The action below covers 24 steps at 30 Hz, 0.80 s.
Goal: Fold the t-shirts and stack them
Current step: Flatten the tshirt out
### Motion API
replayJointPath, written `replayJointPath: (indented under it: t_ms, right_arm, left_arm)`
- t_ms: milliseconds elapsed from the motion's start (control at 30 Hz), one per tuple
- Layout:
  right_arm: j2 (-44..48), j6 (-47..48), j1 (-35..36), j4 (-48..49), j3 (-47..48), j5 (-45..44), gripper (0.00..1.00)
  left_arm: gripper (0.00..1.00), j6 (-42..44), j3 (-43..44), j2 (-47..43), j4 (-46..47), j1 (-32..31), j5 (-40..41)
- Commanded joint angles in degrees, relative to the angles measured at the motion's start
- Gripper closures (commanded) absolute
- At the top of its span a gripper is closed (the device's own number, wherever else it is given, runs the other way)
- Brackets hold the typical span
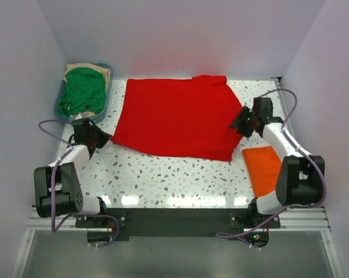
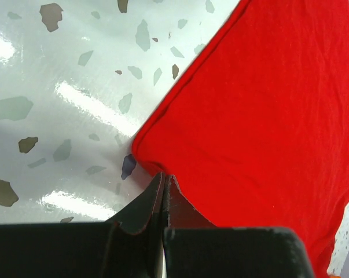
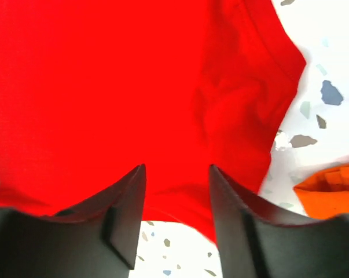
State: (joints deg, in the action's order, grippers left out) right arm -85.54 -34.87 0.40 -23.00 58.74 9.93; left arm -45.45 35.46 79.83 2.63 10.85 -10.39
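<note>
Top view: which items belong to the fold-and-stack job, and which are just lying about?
Job:
red t-shirt, spread out
orange t-shirt, folded, near right
green t-shirt and tan t-shirt, heaped far left

Lying about:
teal basket, holding the green and tan ones

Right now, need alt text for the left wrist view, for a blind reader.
The left gripper, dark and shut, points from the bottom edge at the corner of a red t-shirt that fills the right half of the frame. Glossy white speckled table fills the left. Whether any cloth is pinched cannot be told.
</note>
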Motion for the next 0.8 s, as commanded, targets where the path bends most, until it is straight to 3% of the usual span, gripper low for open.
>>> replayJointPath:
  t_ms: [0,33,100,300,433,567,767]
  right_arm:
    - [3.5,2.2,0.0,-1.9,-0.3,-2.6,0.47]
    - [4.8,2.4,-0.1,-1.8,-0.9,-2.6,0.4]
    - [9.0,3.0,0.0,-2.8,-3.5,-4.2,0.36]
    - [19.0,1.5,2.2,-2.5,-14.8,-5.7,0.37]
    - [25.8,-0.6,8.2,-0.6,-21.4,-9.1,0.39]
    - [25.9,-1.4,13.0,0.2,-24.7,-14.1,0.39]
    - [21.0,-2.7,13.3,7.0,-27.3,-12.7,0.39]
  left_arm:
    - [0.99,0.5,-0.7,-3.5,0.3,-0.2,1.3]
    - [0.99,0.5,-1.0,-3.8,-0.2,-0.7,1.3]
    - [0.98,0.7,-1.4,-4.6,-0.9,-0.9,0.9]
    - [0.98,1.2,-1.4,-5.6,-2.4,-1.1,0.3]
    - [0.99,1.5,-1.5,-5.5,-2.5,-1.2,0.1]
    - [0.99,1.6,-1.6,-5.4,-2.5,-1.3,-0.5]
    - [0.99,1.7,-1.0,-5.0,-2.5,-1.1,-1.2]
